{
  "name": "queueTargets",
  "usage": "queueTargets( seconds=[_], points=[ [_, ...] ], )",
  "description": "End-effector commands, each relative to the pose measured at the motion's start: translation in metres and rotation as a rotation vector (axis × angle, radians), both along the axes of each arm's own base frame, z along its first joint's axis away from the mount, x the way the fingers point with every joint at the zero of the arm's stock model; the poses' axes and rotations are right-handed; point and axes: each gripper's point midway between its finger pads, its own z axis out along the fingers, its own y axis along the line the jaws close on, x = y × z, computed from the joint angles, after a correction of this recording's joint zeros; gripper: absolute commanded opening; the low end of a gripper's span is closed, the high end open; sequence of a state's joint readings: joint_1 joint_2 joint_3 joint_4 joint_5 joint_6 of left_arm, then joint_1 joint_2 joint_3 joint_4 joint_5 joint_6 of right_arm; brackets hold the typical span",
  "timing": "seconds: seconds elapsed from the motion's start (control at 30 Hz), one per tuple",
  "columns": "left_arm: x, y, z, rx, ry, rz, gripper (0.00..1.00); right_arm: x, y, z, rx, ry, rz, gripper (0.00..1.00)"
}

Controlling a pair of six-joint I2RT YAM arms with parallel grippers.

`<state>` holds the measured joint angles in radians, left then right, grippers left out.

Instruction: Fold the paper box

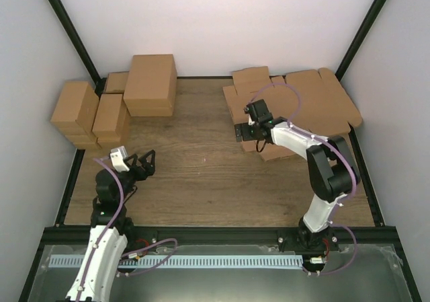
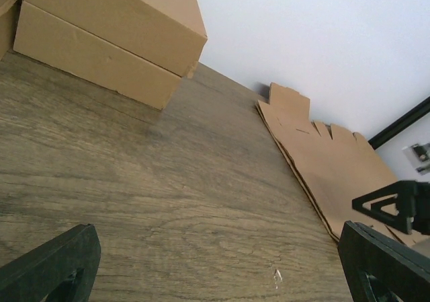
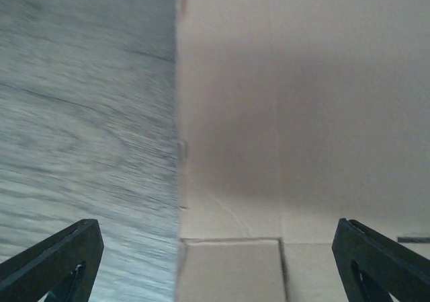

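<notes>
Paper box (image 1: 322, 100), a flat brown corrugated cardboard die-cut sheet with flaps and crease lines, not yet folded, lying on a small pile of like sheets at about two o'clock on the wood-grain surface (image 1: 201, 181), near the far right corner. Probably kept there as a supply pile, off to the side of the middle of the surface where the folding can be done. Across at ten o'clock, stacked closed brown cardboard cartons (image 1: 149, 83), well apart from the sheets, seemingly finished pieces set aside.

Right end effector (image 1: 247, 135) low over the nine o'clock edge of the pile, jaws spread wide, nothing between them. Seen from the right wrist, straddling that edge: wood grain below one finger, paper box (image 3: 302, 114) below the other. Whether touching the sheet, impossible to tell. Right arm reaching far forward, elbow raised near four o'clock, forearm angled toward eleven, wrist tipped down. Looks like a pose suited to catching the sheet's edge and drawing it inward.

Left end effector (image 1: 142, 162) near eight o'clock, close to its own base, jaws fully spread and empty, pointed toward one o'clock across the surface. Left arm tucked and upright, apparently waiting clear of the working side.
</notes>
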<state>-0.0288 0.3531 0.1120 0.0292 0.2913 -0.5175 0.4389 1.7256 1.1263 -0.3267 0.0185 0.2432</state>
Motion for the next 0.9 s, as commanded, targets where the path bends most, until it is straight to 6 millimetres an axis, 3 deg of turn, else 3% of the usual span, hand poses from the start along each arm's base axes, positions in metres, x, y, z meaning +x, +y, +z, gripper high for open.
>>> queueTargets(
  seconds=[0.0,0.47,0.63,0.87],
  points=[
    [-0.001,-0.003,0.002,0.003,-0.025,-0.015,1.00,-0.004,-0.014,-0.015,-0.183,0.027,-0.020,0.97],
    [-0.001,-0.003,0.003,0.001,-0.029,-0.017,1.00,-0.009,-0.015,-0.044,-0.354,0.060,-0.038,0.95],
    [-0.001,-0.003,0.003,0.002,-0.029,-0.017,1.00,-0.006,-0.021,-0.041,-0.378,0.046,-0.078,0.90],
    [-0.001,-0.003,0.002,0.002,-0.029,-0.017,1.00,-0.003,-0.026,-0.020,-0.370,-0.010,-0.114,0.87]
  ],
)
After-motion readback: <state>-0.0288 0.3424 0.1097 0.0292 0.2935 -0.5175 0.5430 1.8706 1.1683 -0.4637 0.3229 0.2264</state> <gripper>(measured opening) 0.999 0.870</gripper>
